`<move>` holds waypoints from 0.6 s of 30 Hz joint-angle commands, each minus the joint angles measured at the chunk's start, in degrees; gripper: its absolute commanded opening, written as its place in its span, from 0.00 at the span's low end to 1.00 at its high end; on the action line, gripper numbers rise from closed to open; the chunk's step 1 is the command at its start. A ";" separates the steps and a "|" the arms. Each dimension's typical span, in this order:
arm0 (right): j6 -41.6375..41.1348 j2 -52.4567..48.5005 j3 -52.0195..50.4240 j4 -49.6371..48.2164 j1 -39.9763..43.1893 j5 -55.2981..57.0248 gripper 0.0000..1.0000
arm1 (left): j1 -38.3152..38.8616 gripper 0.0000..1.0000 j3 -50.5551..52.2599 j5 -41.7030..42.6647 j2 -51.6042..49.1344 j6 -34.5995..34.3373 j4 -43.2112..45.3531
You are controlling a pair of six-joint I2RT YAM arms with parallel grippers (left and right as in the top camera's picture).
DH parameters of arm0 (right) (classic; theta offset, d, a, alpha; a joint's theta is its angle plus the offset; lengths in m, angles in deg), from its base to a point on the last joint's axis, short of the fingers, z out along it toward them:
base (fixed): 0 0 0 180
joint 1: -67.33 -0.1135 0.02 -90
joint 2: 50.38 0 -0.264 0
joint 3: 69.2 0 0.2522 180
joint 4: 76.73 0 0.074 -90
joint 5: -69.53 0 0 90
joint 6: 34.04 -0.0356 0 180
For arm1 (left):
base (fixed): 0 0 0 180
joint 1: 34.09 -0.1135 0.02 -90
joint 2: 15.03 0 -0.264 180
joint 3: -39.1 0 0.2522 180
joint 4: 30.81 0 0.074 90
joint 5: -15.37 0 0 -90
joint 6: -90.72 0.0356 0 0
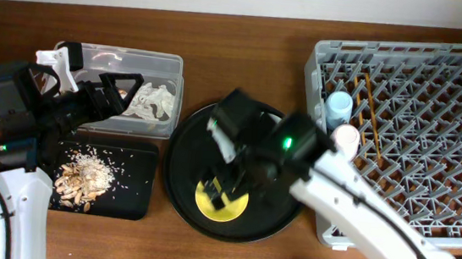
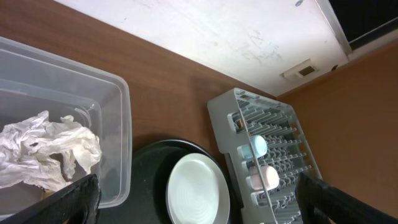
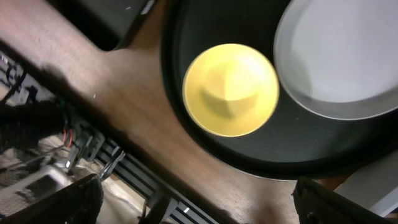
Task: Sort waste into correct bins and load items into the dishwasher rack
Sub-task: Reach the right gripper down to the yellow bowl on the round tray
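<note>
The yellow bowl point(image 1: 222, 200) point(image 3: 230, 90) sits in the round black tray point(image 1: 186, 155), next to the pale plate point(image 3: 342, 56) point(image 2: 199, 193), which my right arm hides in the overhead view. My right gripper point(image 1: 225, 188) point(image 3: 199, 211) hangs open high above the bowl, holding nothing. My left gripper point(image 1: 126, 94) point(image 2: 199, 214) is open and empty over the clear box point(image 1: 169, 64) point(image 2: 118, 99), where the crumpled napkin point(image 1: 150, 100) point(image 2: 46, 149) lies. Food scraps point(image 1: 86, 175) lie on the flat black tray point(image 1: 136, 184). The blue cup point(image 1: 338, 102) point(image 2: 257, 146), pink cup point(image 1: 346, 137) point(image 2: 268, 176) and chopsticks point(image 1: 371, 109) are in the rack point(image 1: 441, 65) point(image 2: 227, 109).
The rack fills the right side of the table, its left wall close to the round tray. The clear box and flat tray stand one behind the other at the left. In the right wrist view the table's front edge point(image 3: 143, 155) runs just beyond the round tray point(image 3: 298, 149).
</note>
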State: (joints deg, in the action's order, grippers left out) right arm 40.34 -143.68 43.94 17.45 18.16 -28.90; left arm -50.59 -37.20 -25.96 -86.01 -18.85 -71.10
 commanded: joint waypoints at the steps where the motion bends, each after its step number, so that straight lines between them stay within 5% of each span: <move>1: -4.83 -1.95 -0.76 -0.87 -5.79 6.14 0.99 | -0.24 0.99 -0.94 0.81 0.55 -0.55 0.09; 3: -4.83 -3.19 -2.60 -2.62 -7.13 6.14 0.88 | -0.24 0.99 -0.94 0.83 0.57 -0.55 0.09; 6: -4.90 -5.11 -7.58 -7.61 -7.48 6.12 0.33 | -0.24 0.99 -0.94 0.81 0.57 -0.55 0.09; 7: -4.87 -5.49 -10.10 -10.21 -7.43 6.14 0.29 | -0.24 0.99 -0.94 0.81 0.55 -0.55 0.07; 18: -4.83 -5.60 -32.46 -38.91 -7.43 6.12 0.27 | -0.24 0.99 -0.94 0.81 0.57 -0.55 0.07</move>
State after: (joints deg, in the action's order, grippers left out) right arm 36.21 -149.49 15.35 -18.17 10.88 -23.41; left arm -50.59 -37.20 -26.01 -86.01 -18.85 -71.05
